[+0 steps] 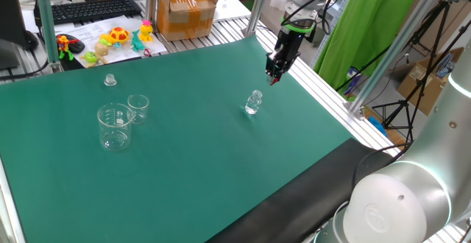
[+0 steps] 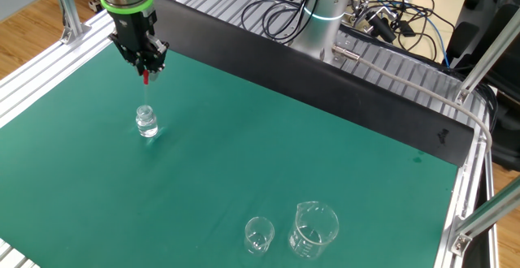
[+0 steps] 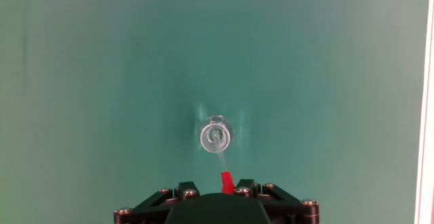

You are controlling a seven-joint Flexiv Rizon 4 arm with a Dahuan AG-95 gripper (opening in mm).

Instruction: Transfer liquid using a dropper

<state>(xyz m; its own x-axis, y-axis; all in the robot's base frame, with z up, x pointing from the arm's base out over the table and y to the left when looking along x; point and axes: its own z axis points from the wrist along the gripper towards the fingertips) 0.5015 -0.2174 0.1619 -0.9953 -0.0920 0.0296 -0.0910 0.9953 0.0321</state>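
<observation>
Red is the first thing to catch the eye: the small bulb of the dropper (image 2: 146, 77) sits pinched between the fingers of the gripper (image 2: 147, 71), which are pressed together on it, and the thin clear stem hangs straight down from there. Its tip stands right over the mouth of the small glass vial (image 2: 146, 123) on the green mat (image 2: 268, 154); from the hand view the stem (image 3: 220, 155) runs toward the vial's round opening (image 3: 216, 134), though I cannot tell whether the tip is inside the neck or just above it.

To my eye, the step in hand is working the dropper at the vial. Doing it well means keeping the stem upright and centred in that narrow mouth, since a light vial would likely tip at a sideways nudge. Any vertical travel should be slow and straight, and the squeeze on the bulb gentle.

The two beakers (image 2: 315, 229) (image 2: 258, 235) stand close together, well apart from the vial, so the carry there should be level and steady.
</observation>
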